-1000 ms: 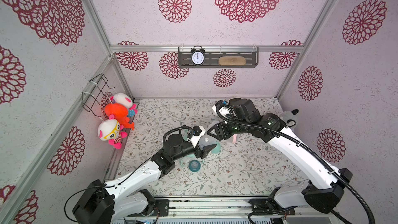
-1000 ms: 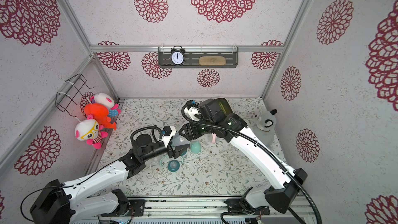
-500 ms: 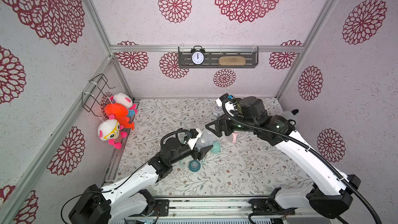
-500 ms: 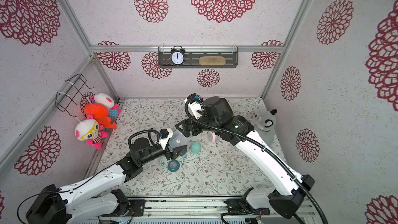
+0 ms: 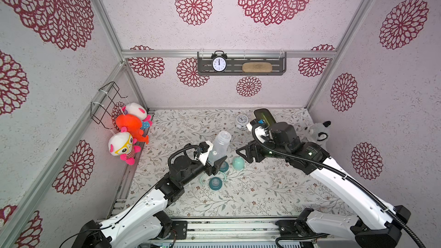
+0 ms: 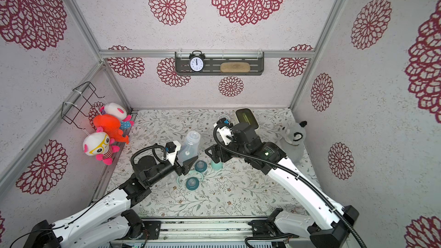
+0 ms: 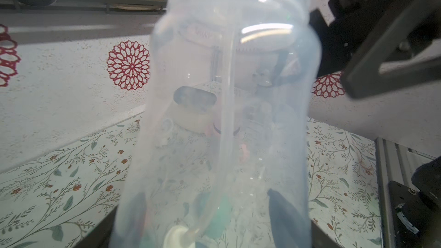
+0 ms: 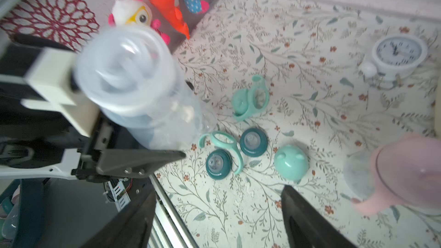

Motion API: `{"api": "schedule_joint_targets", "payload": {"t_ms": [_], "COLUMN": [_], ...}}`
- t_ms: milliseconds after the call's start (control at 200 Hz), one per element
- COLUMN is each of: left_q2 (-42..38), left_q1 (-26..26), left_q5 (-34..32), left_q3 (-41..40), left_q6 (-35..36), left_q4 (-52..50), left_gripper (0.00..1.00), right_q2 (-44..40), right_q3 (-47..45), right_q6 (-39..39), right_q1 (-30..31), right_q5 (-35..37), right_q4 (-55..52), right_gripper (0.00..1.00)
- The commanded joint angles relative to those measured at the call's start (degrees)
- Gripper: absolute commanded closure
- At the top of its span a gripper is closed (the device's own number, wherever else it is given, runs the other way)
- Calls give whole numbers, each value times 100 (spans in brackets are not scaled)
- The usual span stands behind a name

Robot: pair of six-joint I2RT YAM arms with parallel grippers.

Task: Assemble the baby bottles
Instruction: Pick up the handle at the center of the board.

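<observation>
My left gripper (image 5: 214, 159) is shut on the base of a clear baby bottle (image 5: 220, 143), holding it upright and slightly tilted; the bottle fills the left wrist view (image 7: 226, 115). On the mat beside it lie two teal nipple collars (image 8: 253, 142) (image 8: 218, 164), two mint handle rings (image 8: 253, 96) (image 8: 224, 144) and a mint eared dome cap (image 5: 238, 163). My right gripper (image 5: 243, 155) hangs open just right of the bottle, above the cap, with nothing between its fingers. A pink-capped bottle (image 8: 405, 175) stands under the right arm, hidden in both top views.
At the back of the floral mat stand a small white alarm clock (image 5: 241, 121) and a white container with a dark lid (image 5: 263, 116). A grey plush (image 5: 317, 132) sits at the right wall. Plush toys (image 5: 130, 127) hang on the left wall.
My right arm has drawn back to the right and its jaws stand wider, uncovering the white clock. The left gripper still holds the clear bottle in about the same place.
</observation>
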Motion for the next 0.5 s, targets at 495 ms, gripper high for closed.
{"api": "schedule_joint_targets", "payload": {"t_ms": [495], "left_q2": [-675], "left_q1": [202], "left_q5": [-388], "left_q3": [532], "left_q6": [-655], "left_q4": [-1349], "left_gripper": [100], "right_q2": [819], "right_q3": [-2198], "right_q6": [895], "right_q1": [820], "right_q5": [900], "right_q4": [2255], "right_gripper": [40]}}
